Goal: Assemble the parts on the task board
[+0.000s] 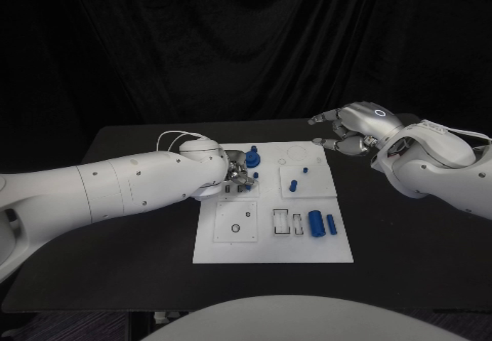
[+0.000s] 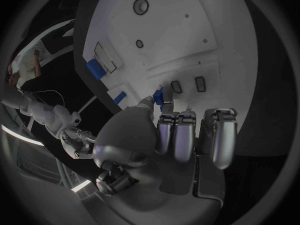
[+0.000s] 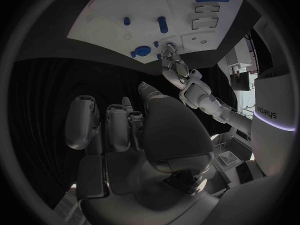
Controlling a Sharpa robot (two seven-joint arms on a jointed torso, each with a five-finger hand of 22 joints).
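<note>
I'm mid-assembly here: left robot hand (image 1: 238, 176) is down on the task board (image 1: 273, 241), working at its upper-left section, fingers bunched near a small blue part (image 1: 253, 156) that stands there. Left wrist view shows a bit of blue at the fingertips (image 2: 164, 121), but I can't tell whether it's pinched or just touched, so grip state unknown. My read: this is a seat/insert step w/ that piece, and next move calls for fine downward alignment into its socket, slow, w/o knocking the neighbouring pegs (image 1: 293, 186) on the upper-right plate. Two blue cylinders (image 1: 322, 223) lie side by side at the board's lower right, near the white slots, not yet picked, so plenty left to do. Right robot hand (image 1: 347, 131) hangs above the worktop (image 1: 134, 142) just off the board's far right corner, fingers loosely curled and apart, holding nothing; wrist cocked, palm facing toward the board, right arm coming in from the side.
</note>
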